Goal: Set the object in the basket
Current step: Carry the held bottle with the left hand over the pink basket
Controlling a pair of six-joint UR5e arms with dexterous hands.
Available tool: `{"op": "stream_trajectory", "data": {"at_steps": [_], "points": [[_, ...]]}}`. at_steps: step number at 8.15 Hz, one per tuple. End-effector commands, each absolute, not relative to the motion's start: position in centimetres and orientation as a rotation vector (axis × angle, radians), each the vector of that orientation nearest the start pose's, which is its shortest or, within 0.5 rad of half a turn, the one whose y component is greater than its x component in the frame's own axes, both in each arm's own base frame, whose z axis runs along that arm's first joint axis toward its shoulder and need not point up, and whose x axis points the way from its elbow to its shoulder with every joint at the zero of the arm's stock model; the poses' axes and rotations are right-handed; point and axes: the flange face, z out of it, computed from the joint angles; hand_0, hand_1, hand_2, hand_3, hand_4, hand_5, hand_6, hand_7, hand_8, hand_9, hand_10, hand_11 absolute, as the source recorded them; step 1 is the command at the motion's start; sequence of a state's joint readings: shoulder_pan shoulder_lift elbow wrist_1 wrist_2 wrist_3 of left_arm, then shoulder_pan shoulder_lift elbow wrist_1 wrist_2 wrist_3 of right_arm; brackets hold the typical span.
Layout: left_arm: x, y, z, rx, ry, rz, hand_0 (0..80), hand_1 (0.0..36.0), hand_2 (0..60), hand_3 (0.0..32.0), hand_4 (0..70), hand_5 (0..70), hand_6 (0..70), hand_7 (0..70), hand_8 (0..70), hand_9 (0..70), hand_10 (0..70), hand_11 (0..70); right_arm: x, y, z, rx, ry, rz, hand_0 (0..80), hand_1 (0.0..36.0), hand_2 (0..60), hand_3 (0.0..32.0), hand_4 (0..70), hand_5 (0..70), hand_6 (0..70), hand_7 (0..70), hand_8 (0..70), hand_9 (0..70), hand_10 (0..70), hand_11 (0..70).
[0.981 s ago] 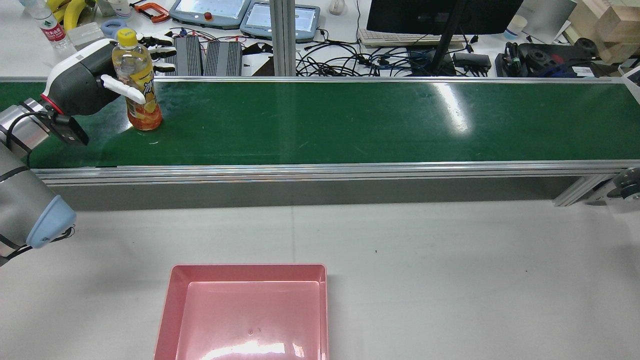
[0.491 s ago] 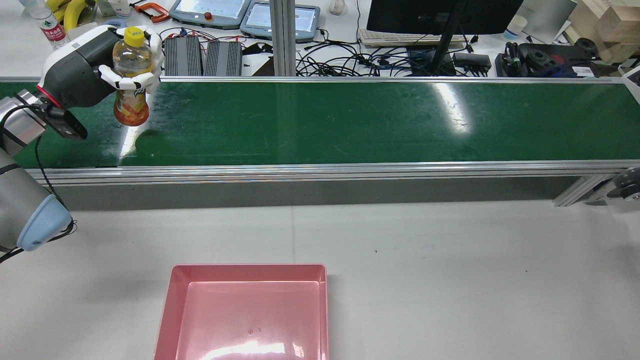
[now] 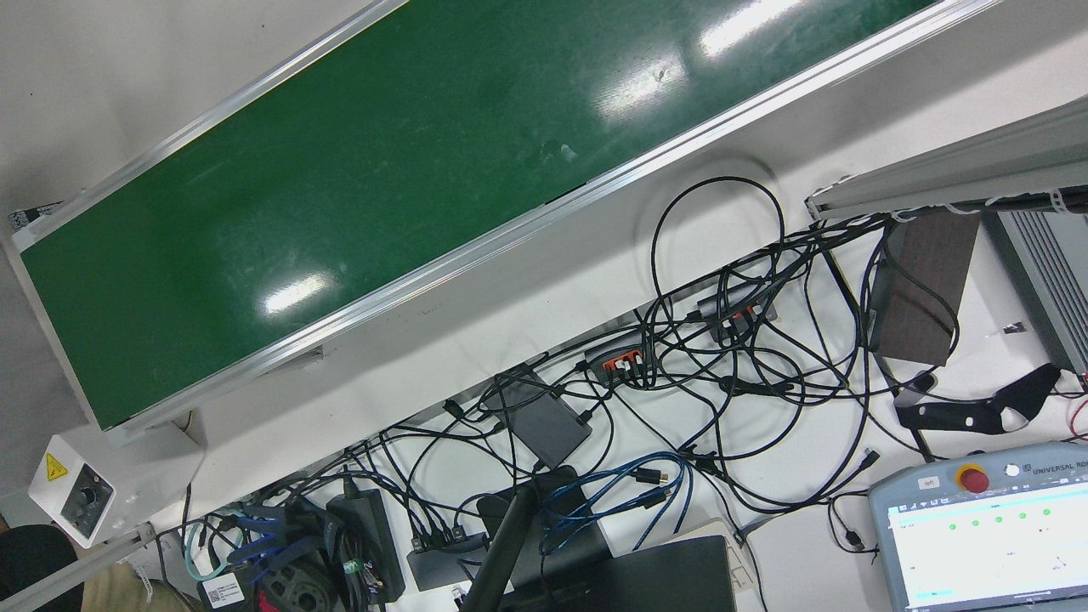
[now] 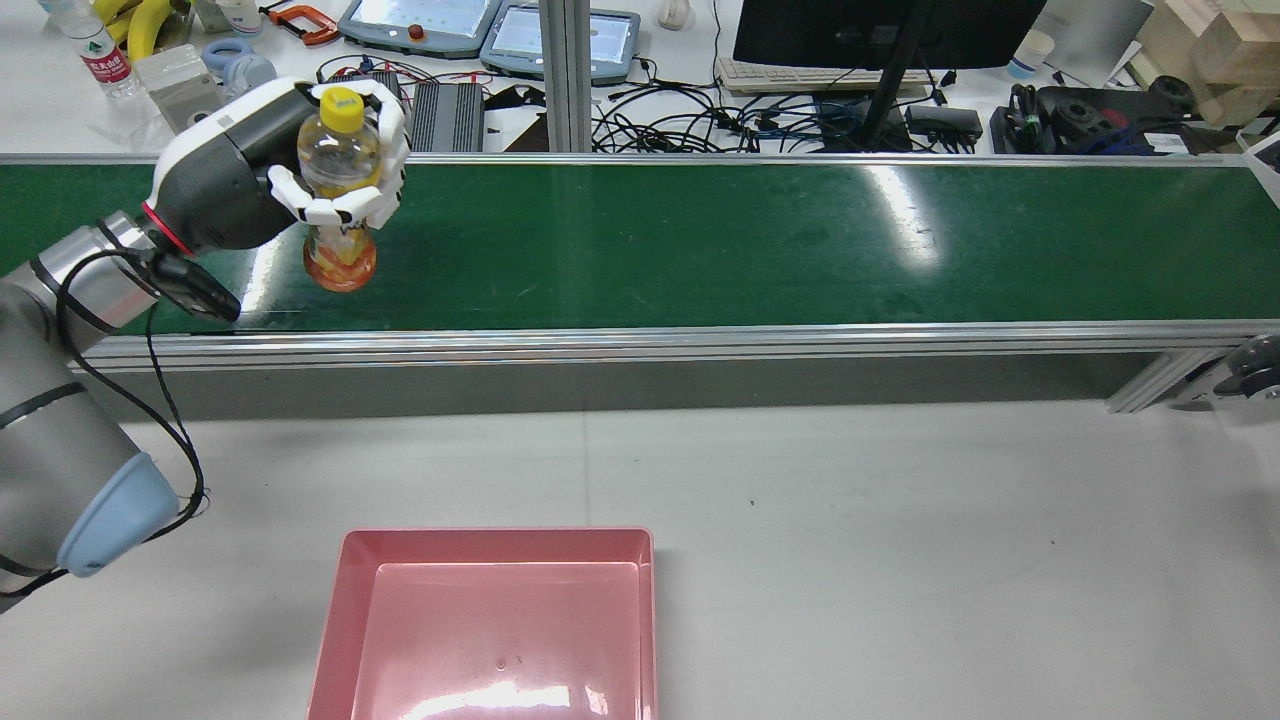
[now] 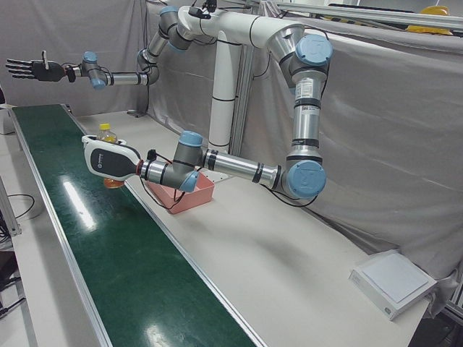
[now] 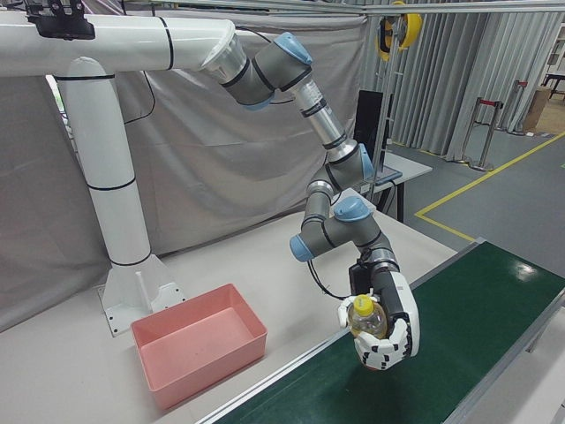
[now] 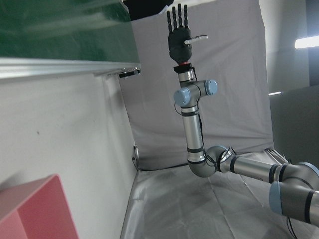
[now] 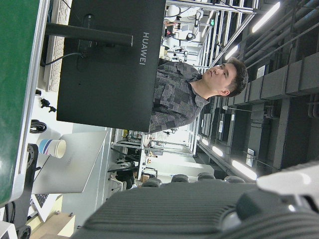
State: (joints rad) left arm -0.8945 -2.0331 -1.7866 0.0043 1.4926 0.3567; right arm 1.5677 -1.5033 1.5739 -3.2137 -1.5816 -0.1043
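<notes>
My left robot hand [image 4: 300,170] grips the yellow-capped plastic juice bottle [image 4: 340,190] above the green conveyor belt's [image 4: 700,240] left end; my right robot hand [image 5: 32,69] is spread wide.

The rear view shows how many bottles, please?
2: a yellow-capped bottle in the left hand over the green belt; a red-labelled bottle on the desk, top left. Clutter may hide more.

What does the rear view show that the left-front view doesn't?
Only the rear view shows the monitor and the cable tangle behind the belt. Only the left-front view shows the right hand, open and raised at the far end. Both show the left hand holding the yellow-capped drink bottle above the green conveyor belt, and the pink basket.
</notes>
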Motion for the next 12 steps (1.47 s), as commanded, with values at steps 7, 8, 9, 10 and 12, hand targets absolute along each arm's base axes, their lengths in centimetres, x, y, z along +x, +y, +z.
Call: {"op": "stream_trajectory", "data": {"at_steps": [7, 8, 9, 10, 12], "points": [[49.3, -38.4, 27.9, -0.737, 2.347, -0.823, 67.3, 19.0, 60.0, 0.0, 70.0, 70.0, 70.0, 70.0, 70.0, 70.0, 70.0, 70.0, 13.1, -52.0, 65.9, -0.103, 2.278, -2.280, 0.0, 0.0, 0.0, 0.0, 0.0, 0.0, 0.0, 0.0, 0.0, 0.0, 0.0, 0.0], [49.2, -38.3, 28.8, -0.732, 2.344, -0.822, 65.3, 18.2, 60.0, 0.0, 70.0, 70.0, 70.0, 70.0, 70.0, 70.0, 70.0, 70.0, 13.1, -52.0, 65.9, -0.103, 2.278, -2.280, 0.0, 0.0, 0.0, 0.0, 0.0, 0.0, 0.0, 0.0, 0.0, 0.0, 0.0, 0.0], [49.4, -37.9, 29.0, -0.740, 2.343, -0.817, 63.1, 16.4, 60.0, 0.0, 70.0, 70.0, 70.0, 70.0, 70.0, 70.0, 70.0, 70.0, 13.0, -52.0, 65.9, -0.101, 2.279, -2.281, 0.0, 0.0, 0.0, 0.0, 0.0, 0.0, 0.0, 0.0, 0.0, 0.0, 0.0, 0.0], [49.5, -37.0, 29.6, -0.760, 2.337, -0.809, 62.8, 16.3, 60.0, 0.0, 70.0, 70.0, 70.0, 70.0, 70.0, 70.0, 70.0, 70.0, 13.1, -52.0, 65.9, -0.103, 2.277, -2.282, 0.0, 0.0, 0.0, 0.0, 0.0, 0.0, 0.0, 0.0, 0.0, 0.0, 0.0, 0.0], [47.8, -34.8, 32.2, -0.774, 2.306, -0.812, 61.0, 13.6, 52.7, 0.0, 70.0, 70.0, 70.0, 70.0, 70.0, 70.0, 70.0, 70.0, 13.1, -52.0, 65.9, -0.103, 2.278, -2.280, 0.0, 0.0, 0.0, 0.0, 0.0, 0.0, 0.0, 0.0, 0.0, 0.0, 0.0, 0.0]]}}
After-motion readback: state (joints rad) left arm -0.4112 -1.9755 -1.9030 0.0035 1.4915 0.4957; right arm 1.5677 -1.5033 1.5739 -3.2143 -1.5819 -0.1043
